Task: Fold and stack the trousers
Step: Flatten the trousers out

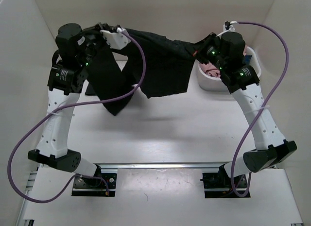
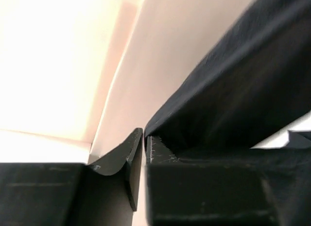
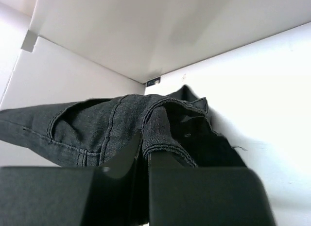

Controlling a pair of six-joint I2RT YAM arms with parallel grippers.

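Start from the table (image 1: 170,133): most of its near half lies bare, and that is where you have room to work. The trousers (image 1: 160,65) are off the surface, strung across the far side from about 10 o'clock to 2 o'clock, with the legs sagging down below the left end. The white tub (image 1: 206,84) sits at 2 o'clock, right under the right arm's wrist, with something pink inside.

Your left gripper (image 2: 145,143) has its jaws pinched together on black cloth at the 10 o'clock end. Your right gripper (image 3: 144,153) is clamped on a seamed hem at the 2 o'clock end.

I judge you are in the spread-out step, before any fold. Next you need to bring both ends toward 6 o'clock together, keep the span taut, and lay the cloth flat, clear of the tub.
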